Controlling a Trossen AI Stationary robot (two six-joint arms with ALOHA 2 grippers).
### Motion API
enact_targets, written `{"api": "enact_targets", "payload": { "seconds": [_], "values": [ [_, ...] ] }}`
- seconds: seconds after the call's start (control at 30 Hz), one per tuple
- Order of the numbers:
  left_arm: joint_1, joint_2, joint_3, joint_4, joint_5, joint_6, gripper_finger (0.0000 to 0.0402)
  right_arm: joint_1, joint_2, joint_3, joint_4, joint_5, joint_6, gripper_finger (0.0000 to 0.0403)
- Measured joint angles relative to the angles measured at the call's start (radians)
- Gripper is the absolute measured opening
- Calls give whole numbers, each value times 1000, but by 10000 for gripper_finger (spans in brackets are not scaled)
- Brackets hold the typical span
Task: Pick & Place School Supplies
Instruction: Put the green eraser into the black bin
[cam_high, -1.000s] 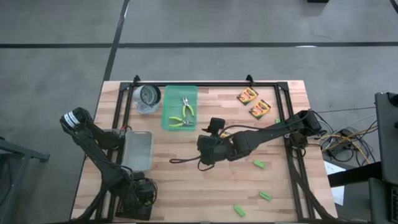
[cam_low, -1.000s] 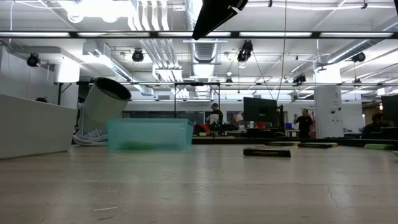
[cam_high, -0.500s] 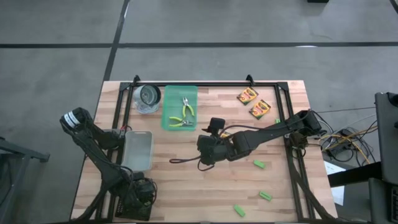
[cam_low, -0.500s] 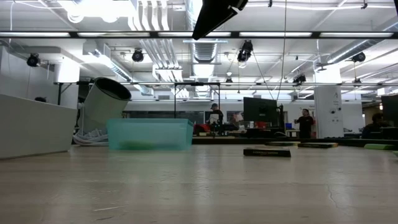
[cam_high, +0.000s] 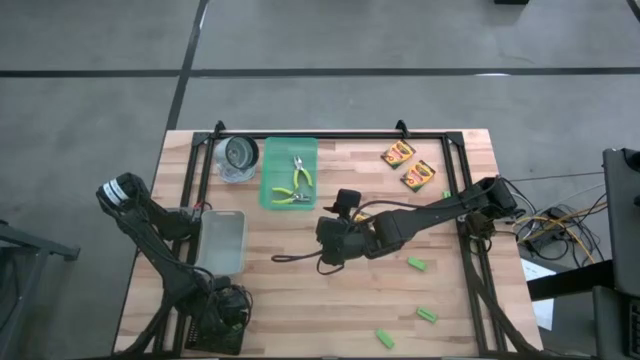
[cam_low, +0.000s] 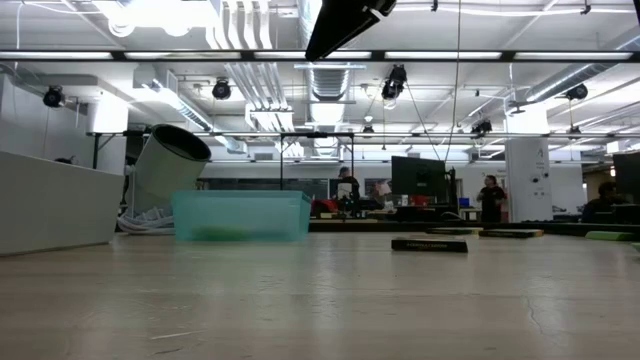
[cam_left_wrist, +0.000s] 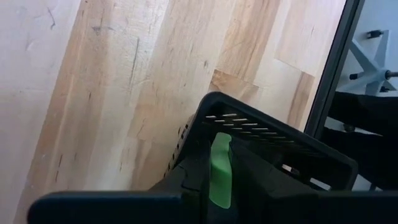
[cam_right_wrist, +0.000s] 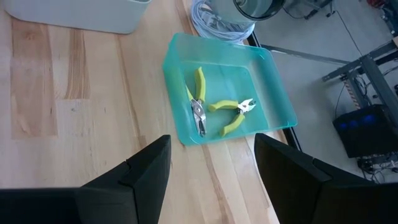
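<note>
My left gripper (cam_high: 232, 304) is at the table's near left corner, shut on a bright green block (cam_left_wrist: 219, 169), above a black slotted container (cam_left_wrist: 280, 146). My right gripper (cam_high: 333, 243) hovers open over the middle of the table, with nothing between its fingers (cam_right_wrist: 211, 180). Ahead of it the teal tray (cam_right_wrist: 225, 93) holds two pliers (cam_right_wrist: 198, 99) with yellow-green handles. Two crayon boxes (cam_high: 398, 153) (cam_high: 418, 176) lie flat at the far right. Three green blocks (cam_high: 417, 264) (cam_high: 427, 314) (cam_high: 384, 338) lie on the wood at the near right. My left gripper pinches the green block (cam_left_wrist: 219, 186) between its two fingers, which point steeply down. The block stands lengthwise along the fingers and is lifted clear above the black container. Its lower end is hidden by the fingers.
A clear plastic bin (cam_high: 222, 241) stands at the left, beside my left arm. A tipped metal can (cam_high: 239, 157) on coiled cable lies at the far left, next to the tray. A dark cable (cam_high: 300, 258) loops in the air by my right gripper. A black frame (cam_high: 330, 134) rims the table.
</note>
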Motion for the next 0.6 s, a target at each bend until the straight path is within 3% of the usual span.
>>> {"api": "enact_targets", "payload": {
  "seconds": [0.27, 0.6],
  "values": [
    [0, 0, 0, -10, -4, -13, 61, 0, 0, 0, 0, 0, 0, 226],
    [0, 2, -1, -8, -5, -66, 133, 0, 0, 0, 0, 0, 0, 226]
  ]
}}
